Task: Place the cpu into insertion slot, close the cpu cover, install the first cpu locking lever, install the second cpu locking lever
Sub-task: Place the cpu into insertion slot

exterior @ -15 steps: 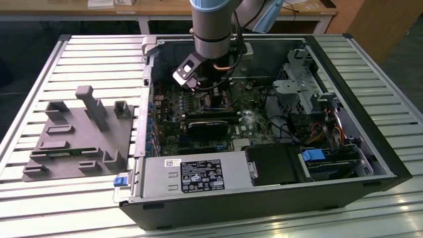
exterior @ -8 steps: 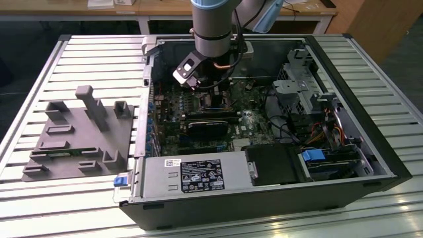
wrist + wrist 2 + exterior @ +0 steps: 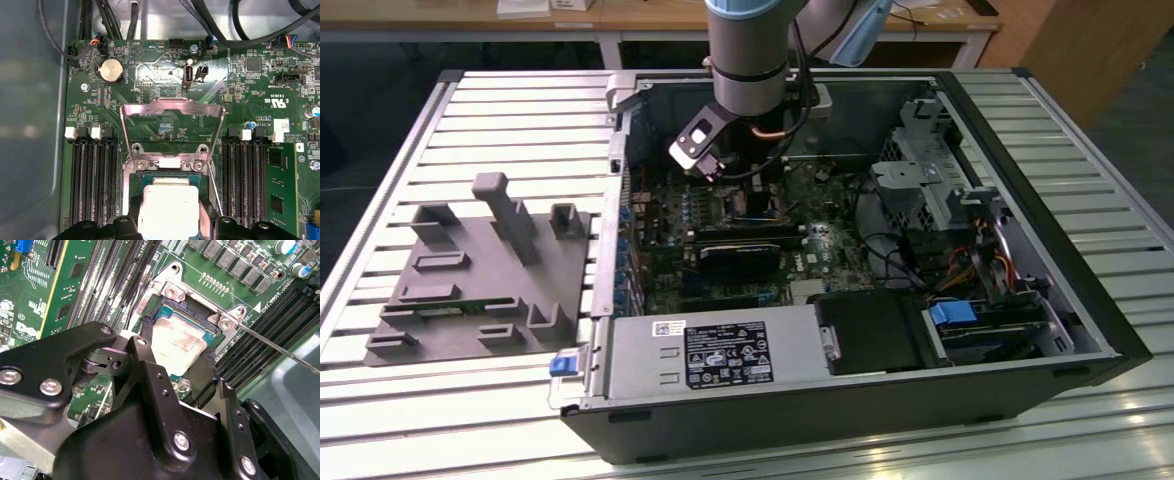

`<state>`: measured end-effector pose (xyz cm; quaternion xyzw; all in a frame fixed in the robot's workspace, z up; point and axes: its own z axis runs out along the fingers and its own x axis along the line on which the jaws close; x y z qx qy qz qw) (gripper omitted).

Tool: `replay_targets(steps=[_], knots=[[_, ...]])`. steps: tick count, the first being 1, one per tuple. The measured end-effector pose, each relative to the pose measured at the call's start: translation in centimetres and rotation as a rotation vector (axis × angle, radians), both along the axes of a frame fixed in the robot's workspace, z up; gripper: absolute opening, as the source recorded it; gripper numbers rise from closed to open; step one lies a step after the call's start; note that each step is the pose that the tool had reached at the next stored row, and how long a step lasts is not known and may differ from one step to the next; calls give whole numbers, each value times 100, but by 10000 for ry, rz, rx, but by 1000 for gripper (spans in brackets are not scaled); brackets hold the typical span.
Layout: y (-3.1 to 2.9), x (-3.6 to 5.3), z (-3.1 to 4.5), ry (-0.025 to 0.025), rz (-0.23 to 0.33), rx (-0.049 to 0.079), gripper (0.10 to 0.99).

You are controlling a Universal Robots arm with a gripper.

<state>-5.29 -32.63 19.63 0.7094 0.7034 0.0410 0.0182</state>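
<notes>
One hand seemingly holds one cpu at one insertion slot

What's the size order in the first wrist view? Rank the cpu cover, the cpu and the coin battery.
1. cpu cover, the raised open frame.
2. cpu, cut off at the picture's edge, so its full size is unsure.
3. coin battery, clearly smallest.

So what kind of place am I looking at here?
Probably a robotics lab or workshop bench: an open computer case sits on a slatted metal table under a robot arm, with a grey fixture block beside it and wooden desks behind.
</notes>
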Motion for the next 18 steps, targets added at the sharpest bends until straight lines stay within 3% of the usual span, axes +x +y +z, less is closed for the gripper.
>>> replay_targets(steps=[18], knots=[[12,-10,-13,1,15,-1,529]])
